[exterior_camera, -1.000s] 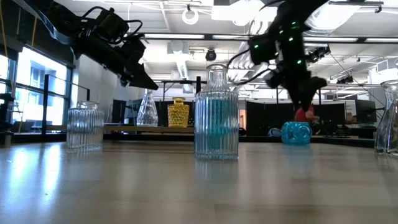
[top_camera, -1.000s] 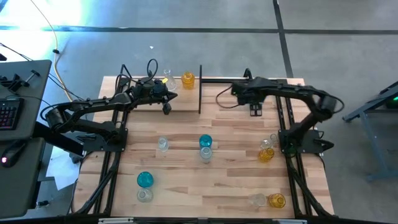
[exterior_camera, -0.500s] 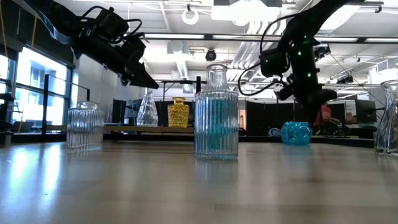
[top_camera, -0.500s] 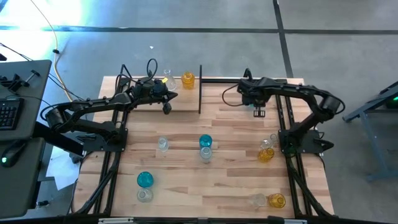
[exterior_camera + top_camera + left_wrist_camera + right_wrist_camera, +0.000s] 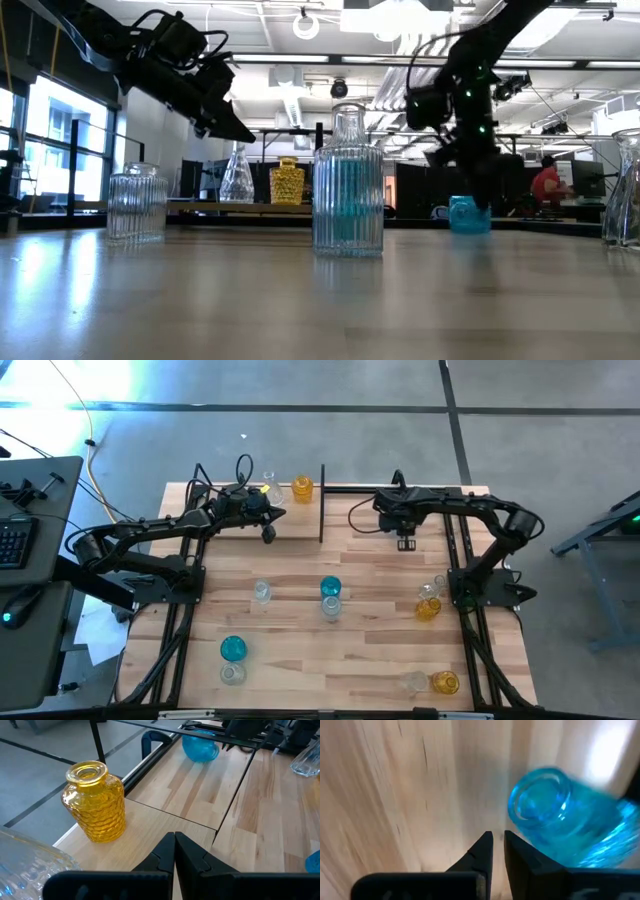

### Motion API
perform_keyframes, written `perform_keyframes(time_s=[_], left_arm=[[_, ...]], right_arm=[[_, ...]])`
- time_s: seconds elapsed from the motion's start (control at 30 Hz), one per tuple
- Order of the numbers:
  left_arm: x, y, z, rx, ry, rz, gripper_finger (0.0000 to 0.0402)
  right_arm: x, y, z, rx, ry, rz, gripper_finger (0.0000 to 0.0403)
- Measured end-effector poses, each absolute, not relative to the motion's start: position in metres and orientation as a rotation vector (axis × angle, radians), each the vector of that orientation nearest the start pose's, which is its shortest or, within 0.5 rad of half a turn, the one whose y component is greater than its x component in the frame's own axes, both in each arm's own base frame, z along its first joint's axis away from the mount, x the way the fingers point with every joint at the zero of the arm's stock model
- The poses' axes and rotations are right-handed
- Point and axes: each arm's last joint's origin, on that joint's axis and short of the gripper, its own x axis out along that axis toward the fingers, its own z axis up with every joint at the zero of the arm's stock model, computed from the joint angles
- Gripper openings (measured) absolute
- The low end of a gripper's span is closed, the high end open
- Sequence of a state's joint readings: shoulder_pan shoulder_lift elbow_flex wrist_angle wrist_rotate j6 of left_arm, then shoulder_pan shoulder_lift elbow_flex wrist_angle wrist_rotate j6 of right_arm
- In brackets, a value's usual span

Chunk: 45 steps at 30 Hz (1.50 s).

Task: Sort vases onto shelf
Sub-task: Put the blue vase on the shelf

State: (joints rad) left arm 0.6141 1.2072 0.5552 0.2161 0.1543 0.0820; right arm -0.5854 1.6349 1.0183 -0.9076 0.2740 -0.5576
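- Nearest the camera's side of the table [image 5: 380,660], several vases are seen unsorted: a teal vase [image 5: 232,649] with a clear one just beside it, and an amber vase [image 5: 446,682] next to another clear one.
- Mid-table, a ribbed teal vase [image 5: 348,190] stands with a clear one touching it, a lone clear vase [image 5: 262,592] is set to the left, and an amber and clear cluster [image 5: 429,603] stands by the right arm's base.
- Farther back, the right gripper [image 5: 407,543] is held low over the tabletop with its fingers almost together and nothing between them; a tipped blue vase [image 5: 555,820] lies just beside the fingertips, ungrasped.
- On the far shelf [image 5: 290,528], only an amber vase [image 5: 95,800] and a clear vase [image 5: 237,175] are placed.
- The left gripper [image 5: 175,851] is held above the shelf, pressed shut and empty.
- The task is judged early: two vases shelved, most left.
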Motion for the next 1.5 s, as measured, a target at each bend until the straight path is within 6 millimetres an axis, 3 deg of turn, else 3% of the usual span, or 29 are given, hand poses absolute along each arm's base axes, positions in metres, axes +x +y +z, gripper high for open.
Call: perform_keyframes(time_s=[0.17, 0.33, 0.5, 0.63, 0.9, 1.33, 1.5], left_arm=[[0.202, 0.137, 0.209, -0.085, 0.426, 0.436, 0.0], [0.202, 0.137, 0.209, -0.079, 0.428, 0.437, 0.0], [0.202, 0.137, 0.209, -0.078, 0.428, 0.437, 0.0], [0.202, 0.137, 0.209, -0.078, 0.428, 0.437, 0.0], [0.202, 0.137, 0.209, -0.077, 0.428, 0.437, 0.0], [0.202, 0.138, 0.209, -0.076, 0.429, 0.44, 0.0], [0.202, 0.138, 0.209, -0.076, 0.429, 0.44, 0.0]], right_arm=[[0.243, -0.16, 0.2, -0.248, 1.609, -0.272, 0.0059], [0.25, -0.168, 0.218, -0.329, 1.588, -0.344, 0.0138], [0.246, -0.184, 0.216, -0.288, 1.548, -0.327, 0.0229], [0.242, -0.2, 0.205, -0.218, 1.557, -0.375, 0.027], [0.244, -0.219, 0.183, -0.05, 1.529, -0.462, 0.0277], [0.249, -0.225, 0.193, -0.018, 1.53, -0.513, 0.0277], [0.254, -0.221, 0.208, 0.0, 1.551, -0.558, 0.0277]])
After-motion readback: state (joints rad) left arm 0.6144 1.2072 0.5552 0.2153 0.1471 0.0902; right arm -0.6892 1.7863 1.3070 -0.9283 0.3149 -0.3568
